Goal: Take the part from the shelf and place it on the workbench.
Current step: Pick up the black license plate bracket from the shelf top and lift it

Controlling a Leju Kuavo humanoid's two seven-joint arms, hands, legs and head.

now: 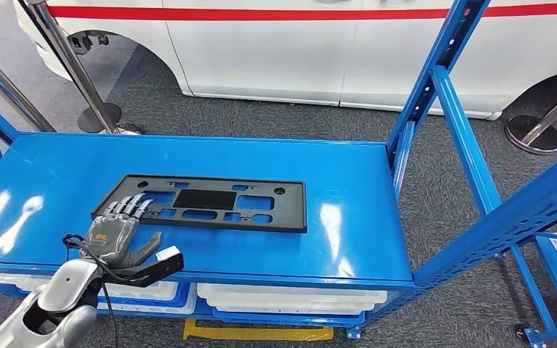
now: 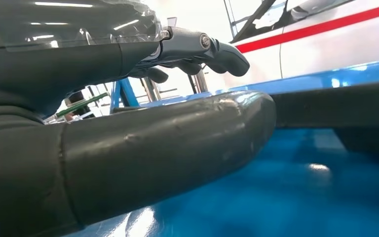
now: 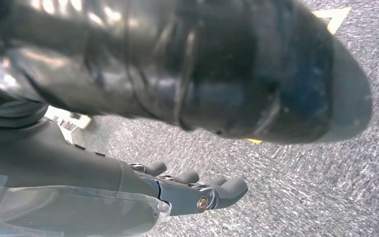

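The flat black plastic part lay on the blue shelf, its near-left corner under the fingertips of the open left hand; probably light, stiff, slippery, best gripped by its edge.

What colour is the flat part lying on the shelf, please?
Black; the part shows best in the head view, lying on the blue shelf.

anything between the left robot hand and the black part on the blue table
Nothing: in the head view the left robot hand has its fingertips over the black part's left end.
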